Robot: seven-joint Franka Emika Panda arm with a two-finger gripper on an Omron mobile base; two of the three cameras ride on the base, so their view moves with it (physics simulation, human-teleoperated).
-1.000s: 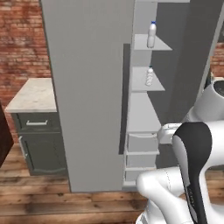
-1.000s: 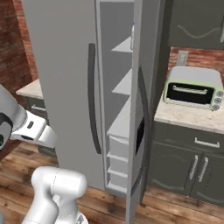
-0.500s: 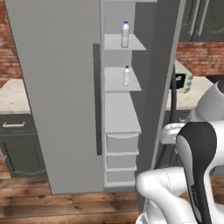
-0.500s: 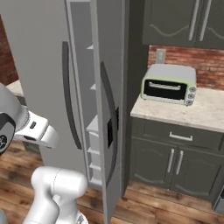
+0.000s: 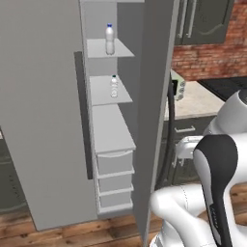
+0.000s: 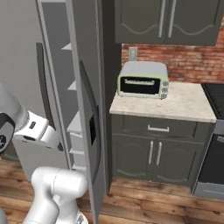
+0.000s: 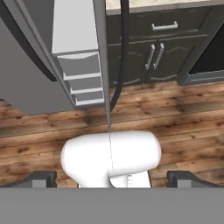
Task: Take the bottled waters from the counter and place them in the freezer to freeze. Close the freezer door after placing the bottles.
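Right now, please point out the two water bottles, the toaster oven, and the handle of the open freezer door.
upper water bottle (image 5: pixel 110 40), left base view, on its body
lower water bottle (image 5: pixel 114 87), left base view, on its body
toaster oven (image 6: pixel 143 80), right base view, on its front
freezer door handle (image 6: pixel 93 127), right base view, mid bar

The freezer (image 5: pixel 43 120) is finished in a flat, matt grey, smooth and without reflections; its freezer door (image 5: pixel 154 96) is rendered in the same plain grey, with a dark, slightly glossy bar handle (image 6: pixel 89 118). The bottled waters (image 5: pixel 110 39) are seen as clear plastic, the upper one with a blue cap. A speckled beige stone look is given to the counter (image 6: pixel 183 103). Brushed, pale metal is suggested on the toaster oven (image 6: pixel 143 79). The floor (image 7: pixel 183 127) is shown as grained brown wood planks.
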